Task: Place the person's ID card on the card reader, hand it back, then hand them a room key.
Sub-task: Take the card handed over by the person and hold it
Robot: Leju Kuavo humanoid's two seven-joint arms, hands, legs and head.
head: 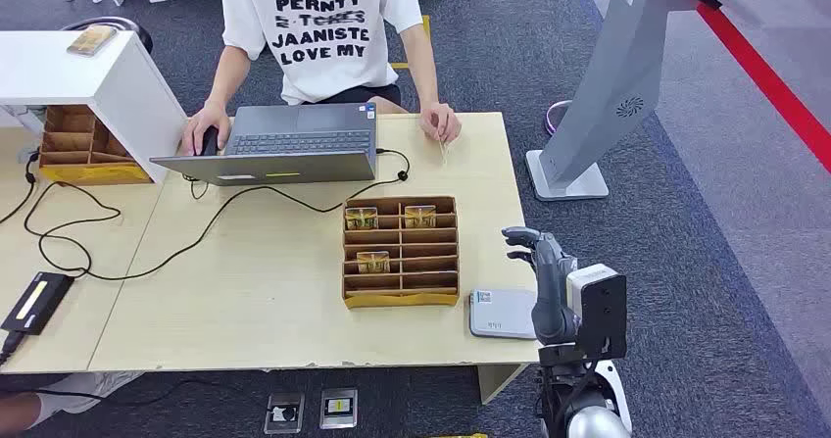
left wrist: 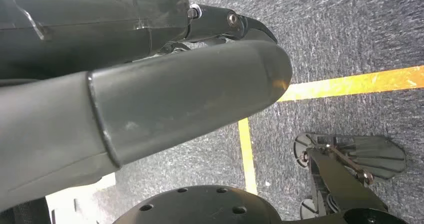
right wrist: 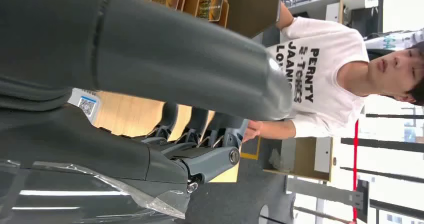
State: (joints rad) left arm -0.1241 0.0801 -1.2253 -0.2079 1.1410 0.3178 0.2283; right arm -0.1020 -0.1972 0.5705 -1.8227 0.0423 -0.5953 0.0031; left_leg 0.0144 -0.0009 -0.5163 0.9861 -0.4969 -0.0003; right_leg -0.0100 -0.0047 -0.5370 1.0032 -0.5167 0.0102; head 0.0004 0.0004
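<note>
Card reader (head: 502, 314): grey, flat, lying on the wooden surface (head: 274, 291) near its front right corner, long axis running left to right along the front edge, a small printed label at its left end. Just left of it, a brown compartmented tray (head: 401, 252), with small cards (head: 362, 219) standing in the two back slots and one middle slot. ID card: not made out; something thin and pale pinched in the person's hand (head: 441, 122) at the far edge, too small to tell.

Further out on the surface: an open grey laptop (head: 284, 144), a black cable (head: 147, 252) looping across to the left, a second brown tray (head: 83, 144) under a white box. Grey carpet all around, a red belt strung above the floor at the right, a grey kiosk stand (head: 608, 85) beside the surface.

Right robot hand (head: 545, 271) raised just right of the card reader and well above it, fingers apart and roughly level, empty. Left robot hand (left wrist: 150, 108) hanging over carpet with yellow floor lines, thumb seen close; whether fingers apart or together, cannot tell.
</note>
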